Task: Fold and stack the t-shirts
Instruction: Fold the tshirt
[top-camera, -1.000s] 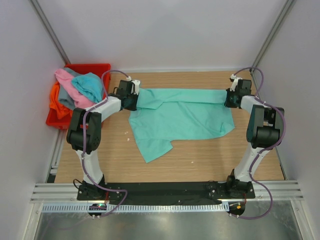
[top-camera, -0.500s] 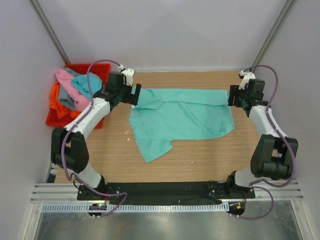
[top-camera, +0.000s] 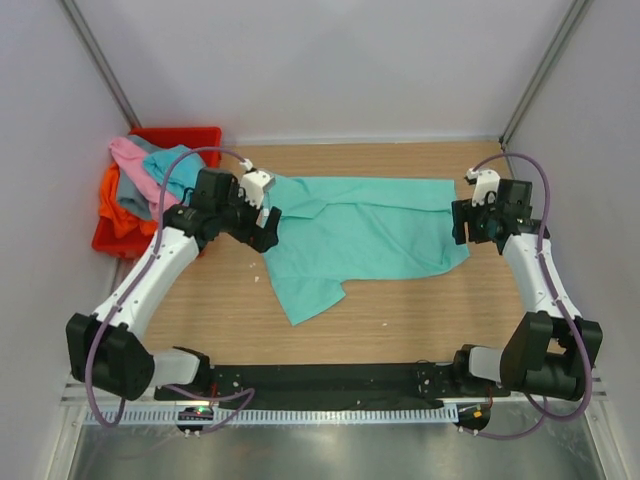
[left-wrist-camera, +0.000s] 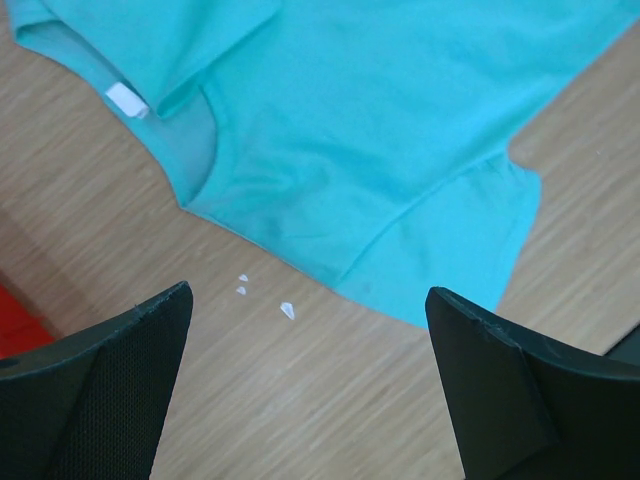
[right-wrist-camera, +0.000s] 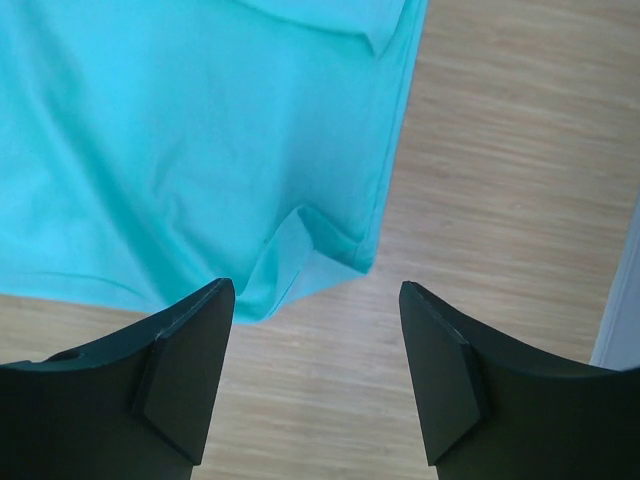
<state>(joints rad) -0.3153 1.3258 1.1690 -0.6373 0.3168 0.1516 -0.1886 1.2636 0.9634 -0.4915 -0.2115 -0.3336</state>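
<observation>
Task barely begun: the mint green t-shirt (top-camera: 365, 225) lies partly folded on the table (top-camera: 420, 310), just right of the red bin (top-camera: 200, 135). Four other t-shirts (top-camera: 150, 180) are heaped in that bin. Nothing is fully folded or stacked. The left gripper (left-wrist-camera: 308, 300), nearer the bin, and the right gripper (right-wrist-camera: 315, 290), farthest from it, both gape, holding nothing. The neck tag (left-wrist-camera: 125, 99) is white, with no legible writing.

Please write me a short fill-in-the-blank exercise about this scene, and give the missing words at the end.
The t-shirt on the table is mint ____.
The left pincer and the right pincer both stand ____, holding nothing.
The bin under the pink t-shirt is ____.
Missing words: green; open; red.
</observation>
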